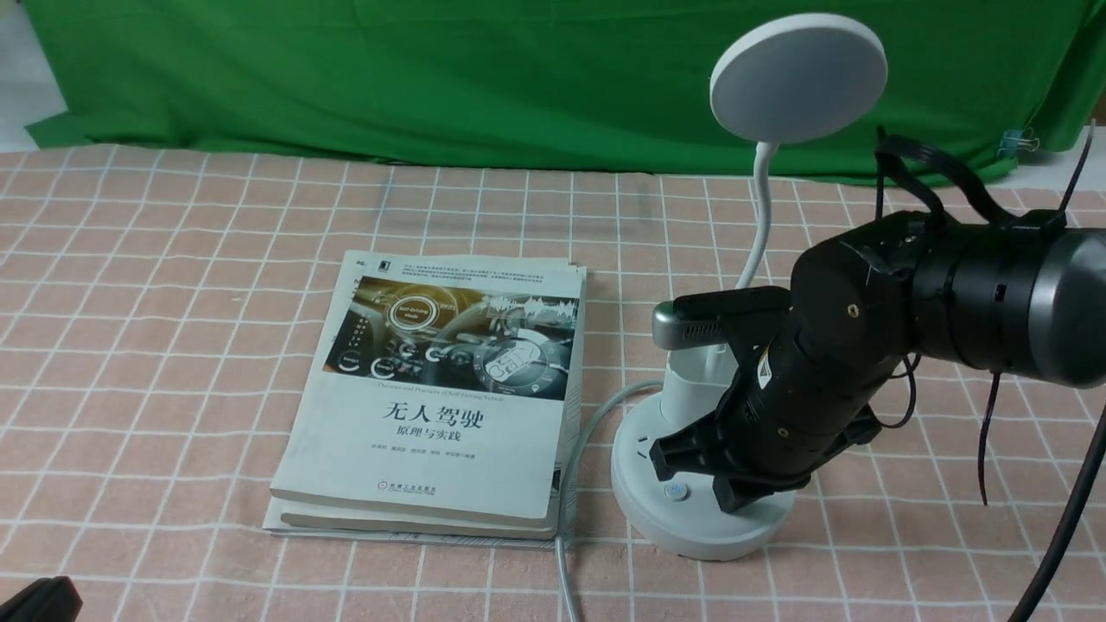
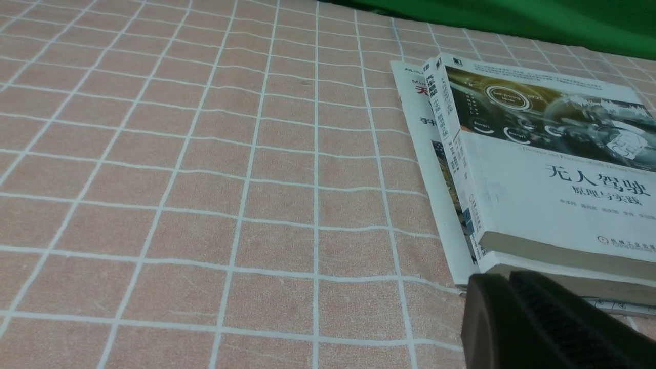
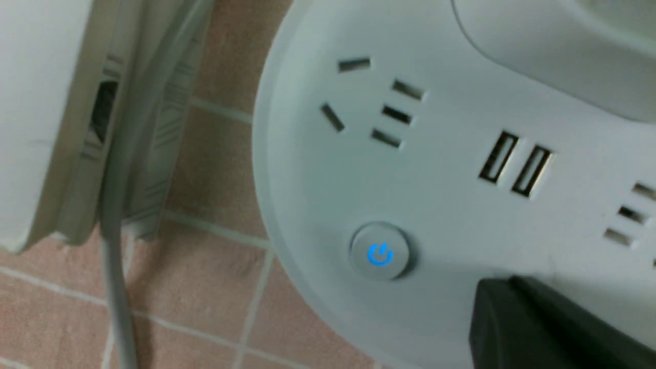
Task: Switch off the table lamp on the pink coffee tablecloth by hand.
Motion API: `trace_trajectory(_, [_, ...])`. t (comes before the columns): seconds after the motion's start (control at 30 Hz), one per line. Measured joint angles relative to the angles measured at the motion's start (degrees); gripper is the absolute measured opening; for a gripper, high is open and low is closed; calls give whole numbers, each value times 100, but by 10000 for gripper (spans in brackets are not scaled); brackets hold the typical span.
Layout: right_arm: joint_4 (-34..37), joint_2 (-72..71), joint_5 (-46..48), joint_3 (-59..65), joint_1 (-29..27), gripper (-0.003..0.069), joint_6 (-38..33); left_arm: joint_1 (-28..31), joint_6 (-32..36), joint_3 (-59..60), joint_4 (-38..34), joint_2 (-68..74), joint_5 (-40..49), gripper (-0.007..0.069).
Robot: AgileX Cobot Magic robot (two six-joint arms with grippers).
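Right pincer (image 1: 696, 478), jaws nearly shut, hovers over the lamp (image 1: 691, 523); best to press one fingertip (image 3: 538, 328) squarely onto the lit button (image 3: 380, 253) beside it.

Stack of books (image 1: 415, 523) lying flat. Top book (image 1: 441, 449) has a white cover with a car-dashboard photo and a black Chinese title; lower ones stick out at the edges. Green backdrop cloth (image 1: 432, 78) behind. Small blue binder clip (image 1: 1022, 140) on its right part.
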Motion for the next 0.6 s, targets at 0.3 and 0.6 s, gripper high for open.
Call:
trace_trajectory(0.3, [-176,-1091,352,159,0,47,-66,0,0,0,0,0,0,6])
trace_trajectory(0.6, [-195,-3065,392,1622,0,59,-242,0,0,0,0,0,0,6])
